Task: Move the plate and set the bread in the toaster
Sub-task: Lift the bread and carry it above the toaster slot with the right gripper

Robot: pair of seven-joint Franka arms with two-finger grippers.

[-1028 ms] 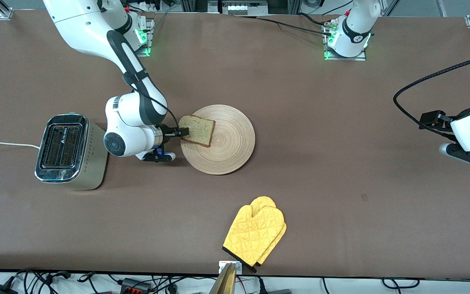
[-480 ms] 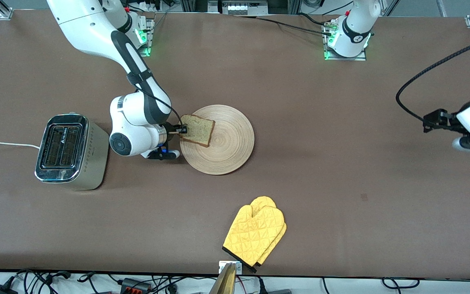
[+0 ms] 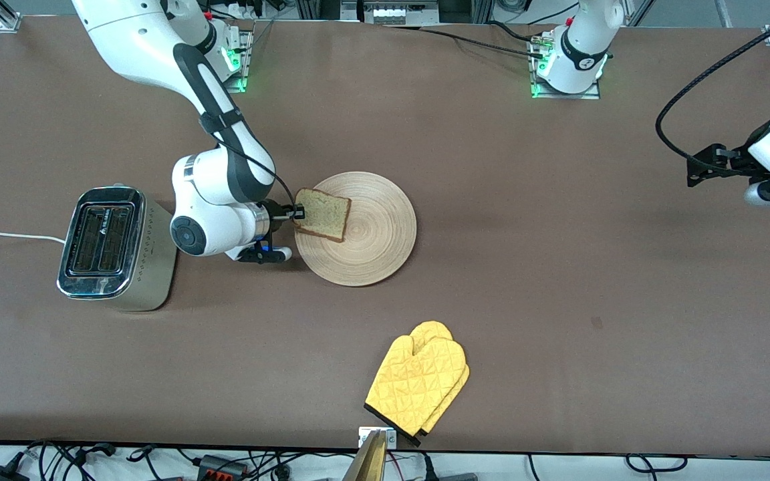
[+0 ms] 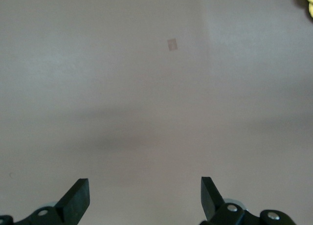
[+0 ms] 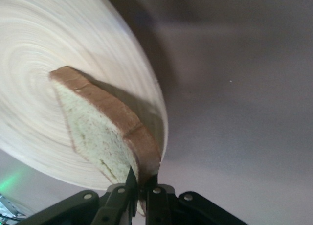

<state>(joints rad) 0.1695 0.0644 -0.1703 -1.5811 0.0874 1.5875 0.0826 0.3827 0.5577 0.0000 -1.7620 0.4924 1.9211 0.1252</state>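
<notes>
The round tan wooden plate [image 3: 358, 229] lies in the middle of the table. The brown bread slice [image 3: 323, 214] is tilted over the plate's edge toward the toaster, one edge raised. My right gripper [image 3: 299, 213] is shut on that raised edge; the right wrist view shows the fingers clamped on the crust [image 5: 142, 151] above the plate [image 5: 58, 49]. The toaster [image 3: 112, 246] stands at the right arm's end of the table, both slots empty, white cord trailing off. My left gripper [image 3: 696, 170] is open and empty, up over bare table at the left arm's end [image 4: 144, 195].
A yellow oven mitt [image 3: 420, 382] lies near the table's front edge, nearer the camera than the plate. A black cable loops above the left arm's wrist. Brown mat covers the table.
The left arm has risen and moved toward the table's back edge. The right gripper has closed on the bread's edge and stayed nearly in place.
</notes>
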